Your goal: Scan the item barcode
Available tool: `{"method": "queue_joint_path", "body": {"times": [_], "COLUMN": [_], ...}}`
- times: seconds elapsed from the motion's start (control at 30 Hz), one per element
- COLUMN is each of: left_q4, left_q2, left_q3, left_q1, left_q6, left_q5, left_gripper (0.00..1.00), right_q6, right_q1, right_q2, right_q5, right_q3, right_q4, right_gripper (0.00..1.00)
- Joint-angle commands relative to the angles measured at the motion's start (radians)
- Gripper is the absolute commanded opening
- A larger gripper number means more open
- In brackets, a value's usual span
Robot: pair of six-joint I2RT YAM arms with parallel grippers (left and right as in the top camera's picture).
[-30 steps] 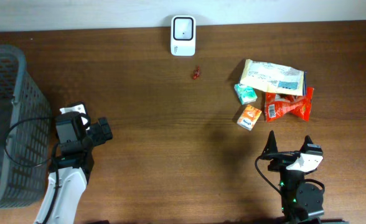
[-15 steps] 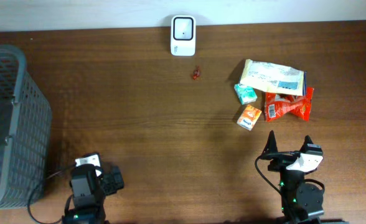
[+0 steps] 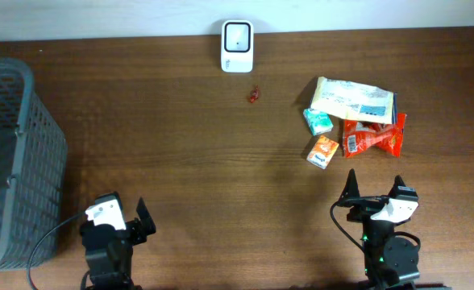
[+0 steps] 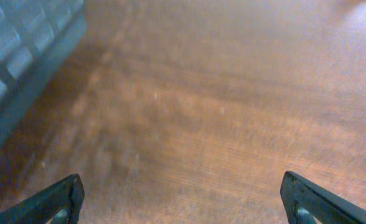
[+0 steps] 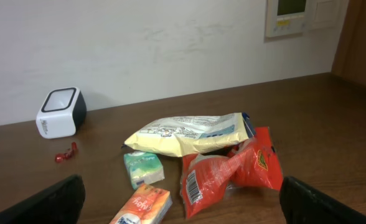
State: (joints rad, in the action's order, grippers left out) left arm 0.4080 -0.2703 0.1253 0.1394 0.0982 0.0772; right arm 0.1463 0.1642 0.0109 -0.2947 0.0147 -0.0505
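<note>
My right end effector (image 3: 374, 192) and my left end effector (image 3: 121, 217) are both wide open and hold nothing. The right one is far nearer to the items than the left one, which hangs near the basket (image 3: 29, 137). The red packet (image 5: 229, 171) lies on the desk (image 3: 197, 161) straight ahead of the right end effector, its long axis across my reach and its barcode (image 5: 192, 185) at the end toward my left, and the scanner (image 3: 237, 46) is well beyond it, to the left. What the basket contains I cannot tell.

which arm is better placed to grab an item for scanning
Right. The right gripper, open, faces the snack pile, nearest the orange packet; the left gripper is far across the table near the basket.
</note>
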Motion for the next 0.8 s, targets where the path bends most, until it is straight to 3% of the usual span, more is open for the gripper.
{"method": "queue_joint_path", "body": {"times": [0.0, 0.37, 0.4, 0.5, 0.77], "left_q4": [0.001, -0.010, -0.028, -0.352, -0.332], "left_q2": [0.108, 0.266, 0.266, 0.266, 0.266], "left_q3": [-0.003, -0.006, -0.010, -0.125, -0.116], "left_q1": [-0.005, -0.194, -0.196, -0.196, -0.204], "left_q6": [-0.002, -0.002, -0.002, -0.003, -0.002], "left_q5": [-0.006, -0.006, -0.006, -0.011, -0.011], "left_gripper": [0.99, 0.99, 0.99, 0.99, 0.99], "right_q6": [-0.006, -0.006, -0.006, -0.006, -0.006], "right_q1": [-0.001, -0.001, -0.001, -0.001, -0.001], "right_q2": [-0.008, -0.008, -0.008, -0.008, -0.008], "right_q5": [-0.002, -0.002, -0.002, -0.002, -0.002], "right_q3": [-0.009, -0.009, -0.009, -0.009, -0.009], "right_q4": [0.002, 0.002, 0.002, 0.002, 0.002], "right_gripper": [0.99, 0.99, 0.98, 0.99, 0.99]}}
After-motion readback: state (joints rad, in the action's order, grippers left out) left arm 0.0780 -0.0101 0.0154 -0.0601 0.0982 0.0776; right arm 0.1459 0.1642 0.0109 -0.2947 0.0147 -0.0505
